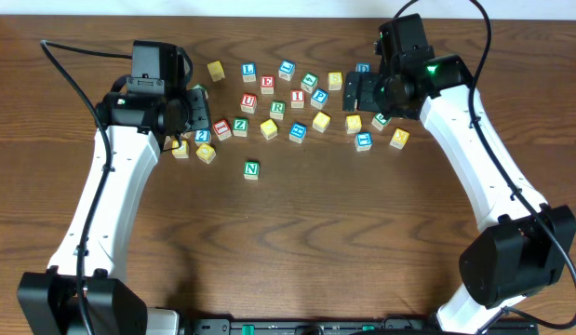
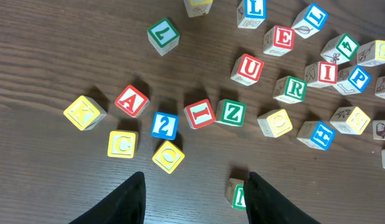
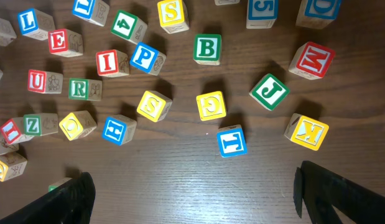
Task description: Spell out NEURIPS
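Lettered wooden blocks lie scattered at the back middle of the table. A green N block (image 1: 251,168) sits alone in front of them; in the left wrist view (image 2: 239,194) it lies just beside my right finger. A red E (image 2: 282,38), red U (image 2: 247,68), green R (image 2: 290,89), red I (image 2: 323,73) and blue P (image 2: 359,78) lie close together. A yellow S (image 3: 153,105) lies near them. My left gripper (image 2: 193,180) is open and empty above the table. My right gripper (image 3: 193,180) is open wide and empty.
Other letter blocks lie around: a yellow K (image 2: 84,112), red A (image 2: 131,101), green Z (image 2: 231,112), green B (image 3: 207,48), green J (image 3: 269,91), red M (image 3: 312,60) and blue T (image 3: 232,140). Bare wood (image 1: 297,242) fills the front half.
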